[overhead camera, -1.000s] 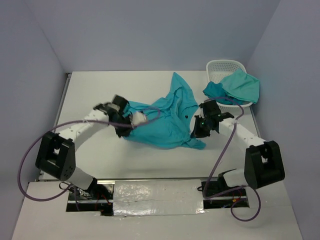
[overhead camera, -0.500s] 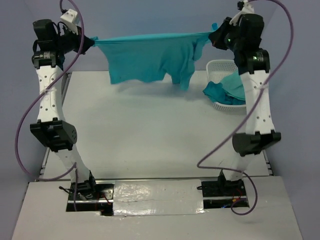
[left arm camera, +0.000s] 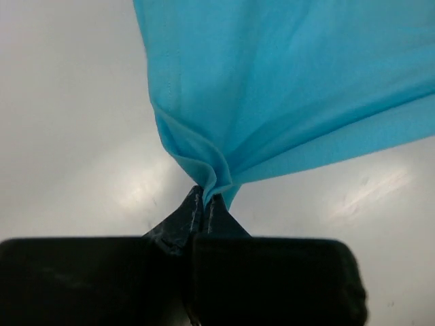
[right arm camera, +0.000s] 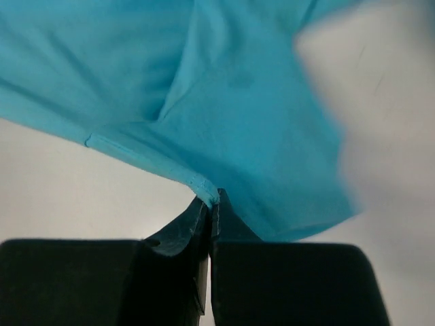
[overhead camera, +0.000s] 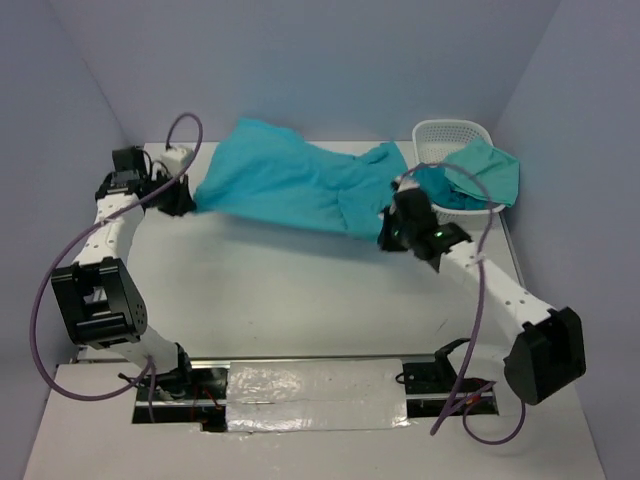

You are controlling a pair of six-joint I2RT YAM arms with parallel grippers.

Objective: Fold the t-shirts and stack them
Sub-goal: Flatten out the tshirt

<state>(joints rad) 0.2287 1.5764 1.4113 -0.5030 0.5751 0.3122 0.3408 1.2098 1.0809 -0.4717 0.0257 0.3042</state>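
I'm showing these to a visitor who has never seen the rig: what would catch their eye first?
A teal t-shirt stretched over the far middle of the table, pinched at opposite ends by the shut left gripper and right gripper. Next, the white basket at the far right corner, with more teal shirts draped over its rim.

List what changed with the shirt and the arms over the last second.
Both arms swung the held t-shirt up off the table, stretched it in the air, then brought it down. It is now spread low over the far part instead of crumpled mid-table. The left gripper and right gripper stayed shut on its edges throughout. The basket and the shirts draped over it did not move.
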